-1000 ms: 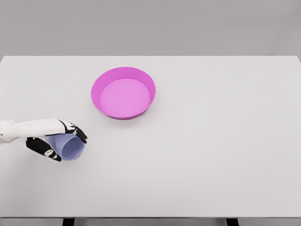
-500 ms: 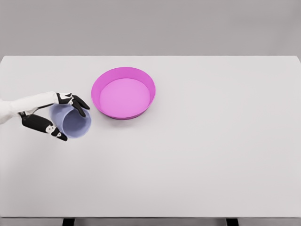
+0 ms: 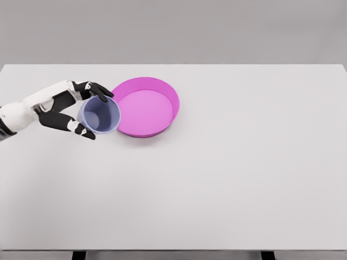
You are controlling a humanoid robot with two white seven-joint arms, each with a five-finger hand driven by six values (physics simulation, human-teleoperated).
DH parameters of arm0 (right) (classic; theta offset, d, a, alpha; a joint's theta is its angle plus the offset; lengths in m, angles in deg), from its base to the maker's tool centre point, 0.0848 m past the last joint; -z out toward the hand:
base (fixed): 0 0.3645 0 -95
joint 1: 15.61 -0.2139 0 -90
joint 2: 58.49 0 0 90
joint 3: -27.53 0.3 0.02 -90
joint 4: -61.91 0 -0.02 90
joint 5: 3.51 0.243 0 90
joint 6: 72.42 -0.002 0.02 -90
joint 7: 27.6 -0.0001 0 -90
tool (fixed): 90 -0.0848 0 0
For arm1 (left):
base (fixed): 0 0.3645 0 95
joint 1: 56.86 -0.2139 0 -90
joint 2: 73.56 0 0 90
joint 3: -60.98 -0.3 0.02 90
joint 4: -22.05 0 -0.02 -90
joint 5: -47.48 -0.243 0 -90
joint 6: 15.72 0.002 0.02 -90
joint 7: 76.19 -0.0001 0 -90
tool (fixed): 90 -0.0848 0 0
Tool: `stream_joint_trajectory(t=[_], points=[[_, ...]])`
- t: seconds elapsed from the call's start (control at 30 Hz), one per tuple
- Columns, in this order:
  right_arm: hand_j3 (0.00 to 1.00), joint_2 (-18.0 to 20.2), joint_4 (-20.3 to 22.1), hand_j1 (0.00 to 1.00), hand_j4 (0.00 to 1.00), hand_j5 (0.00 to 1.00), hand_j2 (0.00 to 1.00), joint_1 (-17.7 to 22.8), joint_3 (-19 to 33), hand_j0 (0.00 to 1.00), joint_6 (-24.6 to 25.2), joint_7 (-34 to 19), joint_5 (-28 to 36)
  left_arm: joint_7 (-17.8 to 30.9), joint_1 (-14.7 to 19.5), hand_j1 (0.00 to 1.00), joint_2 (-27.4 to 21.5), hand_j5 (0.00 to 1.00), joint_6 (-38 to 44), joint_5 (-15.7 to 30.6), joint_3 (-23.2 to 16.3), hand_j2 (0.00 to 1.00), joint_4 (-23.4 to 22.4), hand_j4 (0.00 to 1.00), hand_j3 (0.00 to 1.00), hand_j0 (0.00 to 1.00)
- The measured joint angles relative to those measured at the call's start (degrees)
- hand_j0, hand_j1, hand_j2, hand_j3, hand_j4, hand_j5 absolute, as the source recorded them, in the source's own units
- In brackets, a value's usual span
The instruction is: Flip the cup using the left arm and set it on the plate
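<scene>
Left hand [image 3: 81, 108] is clamped round the pale blue cup [image 3: 100, 115], mouth tipped toward us, overlapping the pink plate's [image 3: 162, 89] left rim above the bench [image 3: 227, 184].

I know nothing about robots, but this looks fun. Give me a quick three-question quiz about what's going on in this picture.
1. True or false: the left hand is holding the lavender cup.
2. What colour is the plate: A pink, B green, C yellow?
3. Fill in: the cup's opening faces toward the ____.

Key:
1. True; the fingers are curled round it.
2. A.
3. Camera; we look into its inside, and it overlaps the plate's left rim in the picture. The right arm is out of view.
</scene>
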Motion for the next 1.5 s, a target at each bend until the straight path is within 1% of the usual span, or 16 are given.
stream_joint_trajectory(t=[0.13, 0.2, 0.27, 0.37, 0.47, 0.57, 0.63, 0.7, 0.9, 0.97, 1.17, 1.3, 1.37, 1.4, 1.5], points=[[1.00, 0.0, 0.0, 1.00, 1.00, 1.00, 1.00, 0.0, 0.0, 1.00, 0.0, 0.0, 0.0, 0.0, 1.9, 0.57, 1.4, 0.57, 3.4, 4.8, 0.6, 0.57, -0.1, 0.57, 0.57, 0.57], [1.00, 0.0, 0.0, 1.00, 1.00, 1.00, 1.00, 0.0, 0.0, 1.00, 0.0, 0.0, 0.0, 0.0, 2.5, 0.57, 2.8, 0.57, 4.5, 6.8, 0.7, 0.57, -0.8, 0.57, 0.57, 0.57], [1.00, 0.0, 0.0, 1.00, 1.00, 1.00, 1.00, 0.1, 0.0, 1.00, 0.0, 0.0, 0.0, 0.0, 3.0, 0.57, 4.8, 0.57, 5.2, 8.4, 0.8, 0.57, -2.0, 0.57, 0.57, 0.57], [1.00, 0.0, 0.0, 1.00, 1.00, 1.00, 1.00, 0.1, 0.0, 1.00, 0.0, 0.0, 0.0, 0.0, 4.4, 0.58, 8.1, 0.58, 5.8, 9.5, 0.8, 0.58, -4.6, 0.58, 0.58, 0.58], [1.00, 0.0, 0.0, 1.00, 1.00, 1.00, 1.00, 0.1, 0.0, 1.00, 0.0, 0.0, 0.0, 0.0, 5.2, 0.58, 11.4, 0.58, 7.4, 9.8, 0.7, 0.58, -7.4, 0.58, 0.58, 0.58], [1.00, 0.0, 0.0, 1.00, 1.00, 1.00, 1.00, 0.0, 0.0, 1.00, 0.0, 0.0, 0.0, 0.0, 5.4, 0.58, 14.0, 0.58, 8.5, 9.8, 0.7, 0.58, -8.8, 0.58, 0.58, 0.58], [1.00, 0.0, 0.0, 1.00, 1.00, 1.00, 1.00, 0.1, 0.0, 1.00, 0.0, 0.0, 0.0, 0.0, 5.4, 0.58, 15.5, 0.58, 8.9, 9.8, 0.7, 0.58, -9.5, 0.58, 0.58, 0.58], [1.00, 0.0, 0.0, 1.00, 1.00, 1.00, 1.00, 0.0, 0.0, 1.00, 0.0, 0.0, 0.0, 0.0, 6.4, 0.58, 17.0, 0.58, 9.5, 9.7, 0.7, 0.58, -10.5, 0.58, 0.58, 0.58], [1.00, 0.0, 0.0, 1.00, 1.00, 1.00, 1.00, 0.0, 0.0, 1.00, 0.0, 0.0, 0.0, 0.0, 6.6, 0.58, 20.9, 0.58, 10.4, 9.7, 0.8, 0.58, -14.1, 0.58, 0.58, 0.58], [1.00, 0.0, 0.0, 1.00, 1.00, 1.00, 1.00, 0.1, 0.0, 1.00, 0.0, 0.0, 0.0, 0.0, 7.3, 0.59, 22.5, 0.59, 10.5, 10.0, 0.9, 0.59, -15.3, 0.59, 0.59, 0.59], [1.00, 0.0, 0.0, 1.00, 1.00, 1.00, 1.00, 0.0, 0.0, 1.00, 0.0, 0.0, 0.0, 0.0, 7.5, 0.59, 27.0, 0.59, 9.9, 9.7, 1.1, 0.59, -20.5, 0.59, 0.59, 0.59], [1.00, 0.0, 0.0, 1.00, 1.00, 1.00, 1.00, 0.1, 0.0, 1.00, 0.0, 0.0, 0.0, 0.0, 7.6, 0.58, 28.8, 0.58, 6.9, 9.5, 1.8, 0.58, -23.0, 0.58, 0.58, 0.58], [1.00, 0.0, 0.0, 1.00, 1.00, 1.00, 1.00, 0.0, 0.0, 1.00, 0.0, 0.0, 0.0, 0.0, 7.8, 0.58, 29.7, 0.58, 5.9, 9.4, 2.0, 0.58, -25.3, 0.58, 0.58, 0.58], [1.00, 0.0, 0.0, 1.00, 1.00, 1.00, 1.00, 0.0, 0.0, 1.00, 0.0, 0.0, 0.0, 0.0, 8.4, 0.58, 30.3, 0.58, 5.6, 9.3, 2.2, 0.58, -26.8, 0.58, 0.58, 0.58], [1.00, 0.0, 0.0, 1.00, 1.00, 1.00, 1.00, 0.1, 0.0, 1.00, 0.0, 0.0, 0.0, 0.0, 9.3, 0.58, 32.1, 0.58, 5.3, 7.7, 2.4, 0.58, -31.4, 0.58, 0.58, 0.58]])
